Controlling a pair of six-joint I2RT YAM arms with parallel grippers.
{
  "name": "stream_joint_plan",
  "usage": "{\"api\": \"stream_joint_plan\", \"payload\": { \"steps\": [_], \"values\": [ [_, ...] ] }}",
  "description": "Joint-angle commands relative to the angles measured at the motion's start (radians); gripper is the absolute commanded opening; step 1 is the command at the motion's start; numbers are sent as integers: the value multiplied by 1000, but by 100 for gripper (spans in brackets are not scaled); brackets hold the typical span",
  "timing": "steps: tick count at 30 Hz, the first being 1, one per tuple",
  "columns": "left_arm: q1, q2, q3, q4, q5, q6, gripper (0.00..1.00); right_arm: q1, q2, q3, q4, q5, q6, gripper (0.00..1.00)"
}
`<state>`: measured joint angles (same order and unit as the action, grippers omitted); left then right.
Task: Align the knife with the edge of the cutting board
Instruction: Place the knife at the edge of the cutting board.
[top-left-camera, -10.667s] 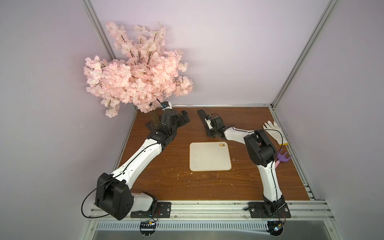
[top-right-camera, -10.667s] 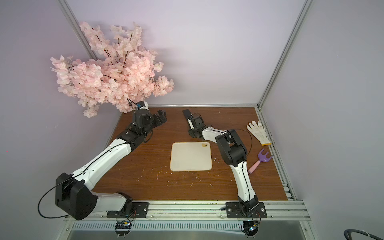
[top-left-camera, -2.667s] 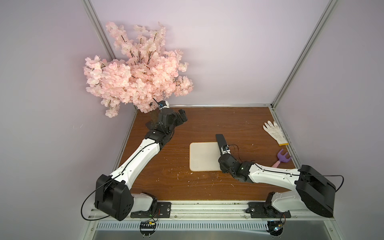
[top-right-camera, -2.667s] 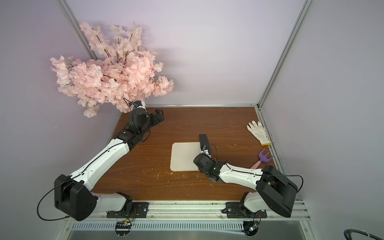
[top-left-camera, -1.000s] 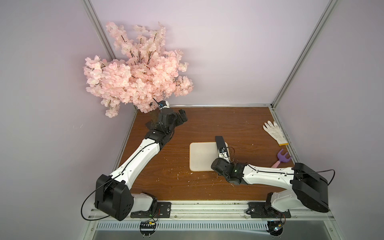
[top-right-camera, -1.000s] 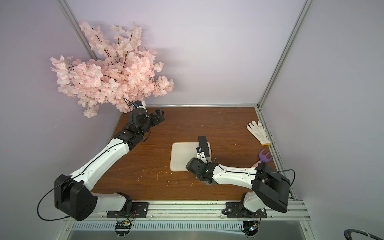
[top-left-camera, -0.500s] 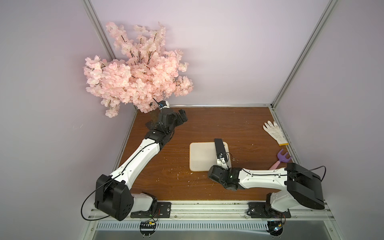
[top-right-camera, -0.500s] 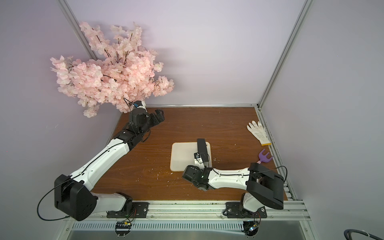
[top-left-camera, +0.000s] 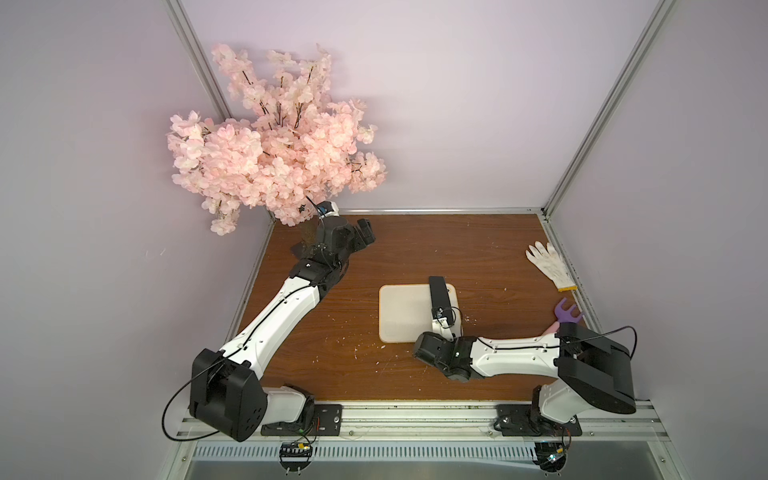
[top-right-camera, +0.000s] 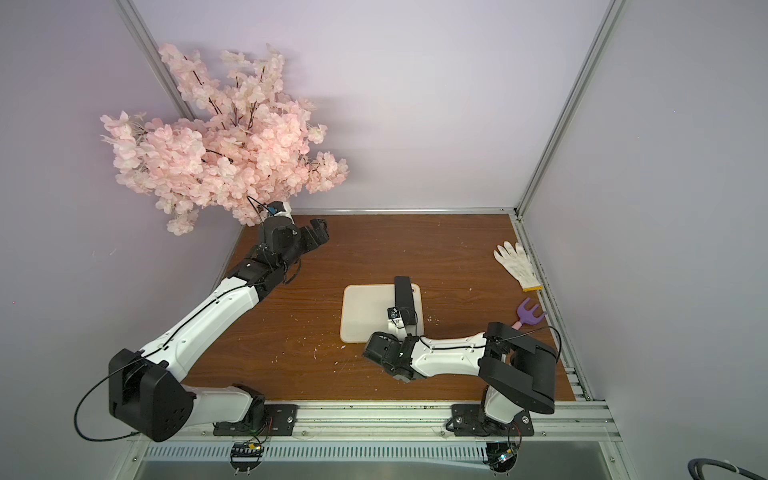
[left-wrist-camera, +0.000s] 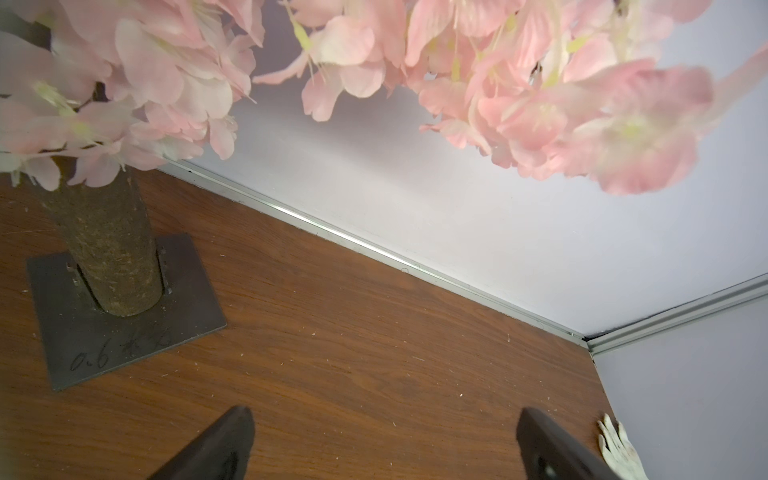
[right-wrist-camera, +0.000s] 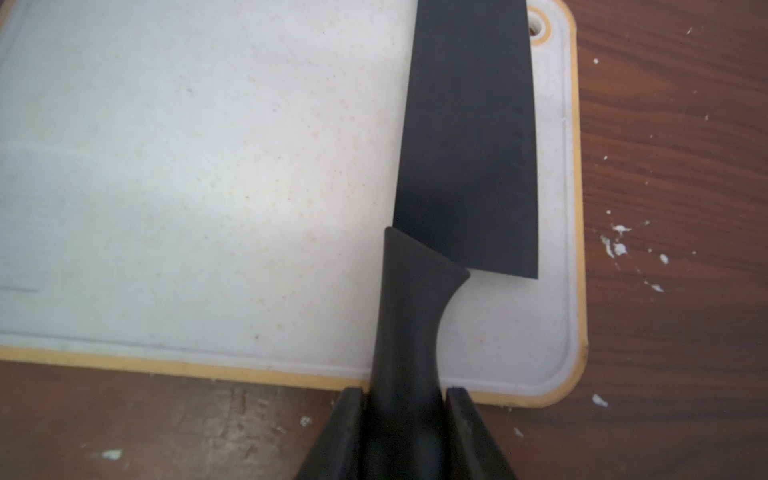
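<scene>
Straddling matte black knife (right-wrist-camera: 465, 145) handle: right tool (right-wrist-camera: 405, 399), grip unclear; left tool (left-wrist-camera: 384, 419) spread.

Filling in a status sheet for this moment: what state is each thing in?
knife: flat on the board, blade roughly parallel to the rim beside the hole, handle overhanging.
cutting board: lying flat.
right gripper: jaws flanking the knife handle; grip unclear.
left gripper: open, empty.
glove: lying flat.
purple rake: lying flat.

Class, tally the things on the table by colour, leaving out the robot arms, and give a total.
Black: 1, knife
Cream: 1, board
White: 1, glove
Purple: 1, rake
Pink: 1, tree
Total: 5
</scene>
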<state>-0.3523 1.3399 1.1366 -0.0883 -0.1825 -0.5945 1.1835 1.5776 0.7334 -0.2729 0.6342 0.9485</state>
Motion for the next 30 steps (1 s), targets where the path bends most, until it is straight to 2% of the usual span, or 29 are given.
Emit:
{"api": "stream_joint_plan", "payload": {
  "steps": [1, 5, 10, 25, 30],
  "values": [
    [15, 7, 7, 12, 5, 13, 100, 2, -23, -20, 18, -18, 13, 44],
    [15, 8, 6, 12, 4, 14, 100, 3, -38, -37, 22, -35, 14, 54],
    [15, 9, 7, 12, 5, 13, 100, 5, -60, -56, 22, -57, 26, 54],
    [15, 7, 7, 10, 7, 13, 100, 4, -29, -55, 16, -93, 50, 43],
    [15, 5, 6, 9, 1, 13, 100, 5, -34, -58, 19, -87, 56, 31]
  ]
}}
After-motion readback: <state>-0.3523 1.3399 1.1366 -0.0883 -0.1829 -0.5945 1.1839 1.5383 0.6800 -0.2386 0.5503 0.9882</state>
